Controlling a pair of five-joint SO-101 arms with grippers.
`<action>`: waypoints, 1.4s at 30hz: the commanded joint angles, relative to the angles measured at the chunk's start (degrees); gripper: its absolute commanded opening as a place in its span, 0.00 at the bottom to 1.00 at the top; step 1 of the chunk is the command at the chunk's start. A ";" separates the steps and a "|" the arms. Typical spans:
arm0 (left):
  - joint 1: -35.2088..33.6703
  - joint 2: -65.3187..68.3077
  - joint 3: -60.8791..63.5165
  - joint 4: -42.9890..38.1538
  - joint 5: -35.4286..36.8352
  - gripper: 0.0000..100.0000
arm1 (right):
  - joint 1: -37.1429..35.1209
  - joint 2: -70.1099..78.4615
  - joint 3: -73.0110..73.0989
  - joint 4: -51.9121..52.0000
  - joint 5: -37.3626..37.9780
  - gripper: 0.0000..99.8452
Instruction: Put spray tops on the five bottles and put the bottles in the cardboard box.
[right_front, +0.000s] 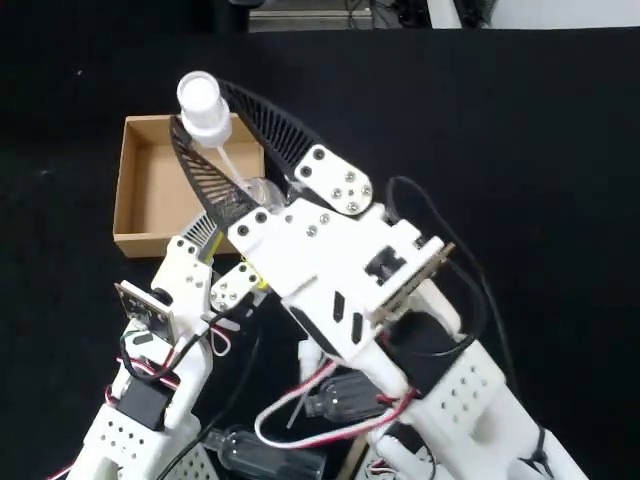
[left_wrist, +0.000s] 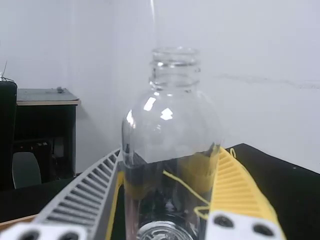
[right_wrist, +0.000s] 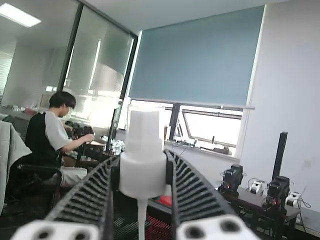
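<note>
Left end effector (left_wrist: 170, 165) clamps clear plastic bottle (left_wrist: 172, 115); right end effector (right_wrist: 142, 172) pinches white spray top (right_wrist: 142, 145). Centre dip tube (right_wrist: 141, 220) over neck (left_wrist: 175, 67), lower straight, twist.

no readable text, labels or numbers

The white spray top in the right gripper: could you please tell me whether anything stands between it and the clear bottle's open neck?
Nothing visible does. The white plastic spray top, clamped in the right gripper, has its thin dip tube leading straight towards the uncapped clear plastic bottle held in the left gripper.
</note>
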 joint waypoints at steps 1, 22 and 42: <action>-0.48 -0.62 1.27 -1.05 0.44 0.24 | -0.35 -6.29 0.22 3.34 0.79 0.01; -0.40 -0.62 1.27 -1.05 0.53 0.24 | -0.35 -15.87 12.88 11.43 0.35 0.15; -0.48 -0.62 1.27 -1.05 0.53 0.24 | 44.04 -16.04 -0.40 56.88 0.26 0.14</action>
